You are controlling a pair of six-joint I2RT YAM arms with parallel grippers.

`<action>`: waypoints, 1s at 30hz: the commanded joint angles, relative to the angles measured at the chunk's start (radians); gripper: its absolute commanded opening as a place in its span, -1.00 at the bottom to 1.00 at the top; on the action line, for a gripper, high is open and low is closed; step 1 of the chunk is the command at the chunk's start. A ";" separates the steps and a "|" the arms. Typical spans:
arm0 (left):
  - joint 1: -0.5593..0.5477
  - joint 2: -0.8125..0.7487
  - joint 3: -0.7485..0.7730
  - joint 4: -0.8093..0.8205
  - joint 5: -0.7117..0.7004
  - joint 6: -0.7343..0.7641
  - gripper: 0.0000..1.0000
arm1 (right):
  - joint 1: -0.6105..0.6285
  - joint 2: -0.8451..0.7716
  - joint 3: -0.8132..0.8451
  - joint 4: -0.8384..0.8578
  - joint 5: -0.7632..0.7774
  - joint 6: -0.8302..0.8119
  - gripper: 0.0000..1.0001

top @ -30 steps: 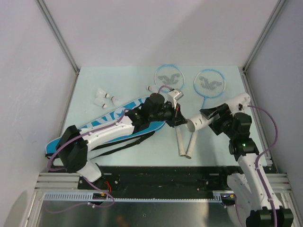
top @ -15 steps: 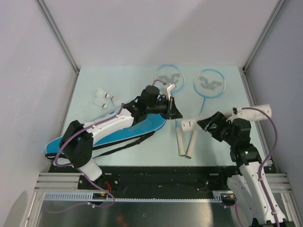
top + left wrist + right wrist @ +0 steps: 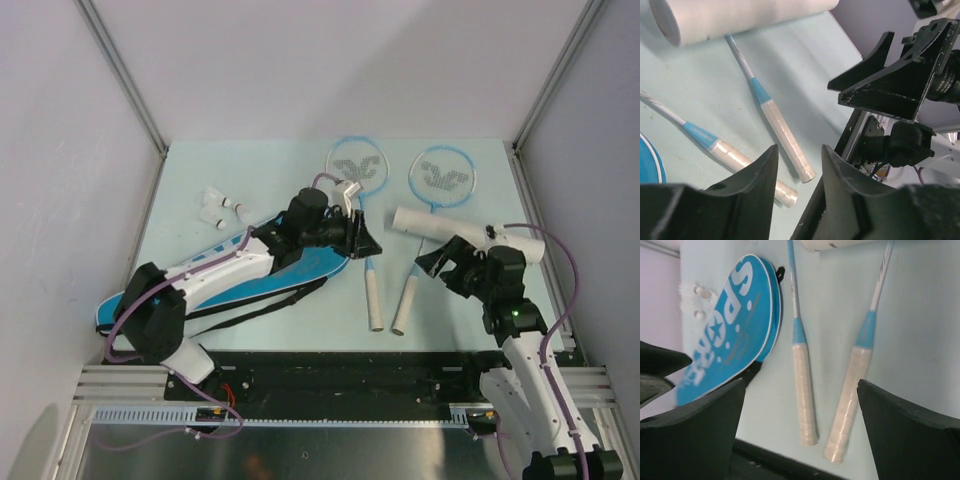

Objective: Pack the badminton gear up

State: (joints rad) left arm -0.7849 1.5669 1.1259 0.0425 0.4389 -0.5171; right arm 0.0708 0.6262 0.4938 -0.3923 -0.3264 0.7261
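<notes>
Packing appears unstarted: two light-blue-framed rackets with white handles (image 3: pixel 441 175), small white shuttlecocks (image 3: pixel 218 203) and long white tube (image 3: pixel 420 221) lie loose on the pale table (image 3: pixel 200 165), outside the blue "SPORT" racket bag (image 3: pixel 725 330) toward its near left corner, while left gripper (image 3: pixel 799 160) and right gripper (image 3: pixel 801 382) hang spread, empty.

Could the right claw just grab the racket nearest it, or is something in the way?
The tube lies across that racket's shaft, near the head. The handle is bare, and nothing visible stands between it and the right gripper.
</notes>
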 commanded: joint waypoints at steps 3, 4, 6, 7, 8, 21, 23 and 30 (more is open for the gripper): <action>0.006 -0.185 -0.100 0.017 -0.014 0.031 0.05 | 0.173 0.154 0.083 0.317 0.324 -0.535 0.99; 0.006 -0.203 -0.104 0.016 -0.003 0.031 0.09 | 0.199 0.196 0.107 0.345 0.474 -0.592 0.99; 0.007 -0.258 -0.115 0.014 0.015 0.041 0.28 | 0.228 0.358 0.192 0.439 0.549 -0.804 0.99; 0.009 -0.290 -0.115 0.011 0.027 0.058 0.29 | 0.227 0.415 0.222 0.452 0.570 -0.886 0.99; 0.010 -0.304 -0.123 0.007 0.032 0.068 0.37 | 0.228 0.487 0.315 0.449 0.607 -0.966 0.99; 0.012 -0.423 -0.181 0.010 0.113 0.106 0.42 | -0.152 1.213 0.931 0.272 0.042 -1.369 0.98; 0.012 -0.410 -0.186 0.029 0.144 0.097 0.42 | -0.161 1.299 1.048 0.139 -0.058 -1.352 0.86; 0.012 -0.363 -0.187 0.057 0.204 0.066 0.42 | -0.209 1.334 1.068 0.049 -0.383 -1.381 0.85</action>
State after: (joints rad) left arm -0.7784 1.1866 0.9443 0.0528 0.5774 -0.4374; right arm -0.1146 1.9591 1.5345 -0.2195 -0.4313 -0.6010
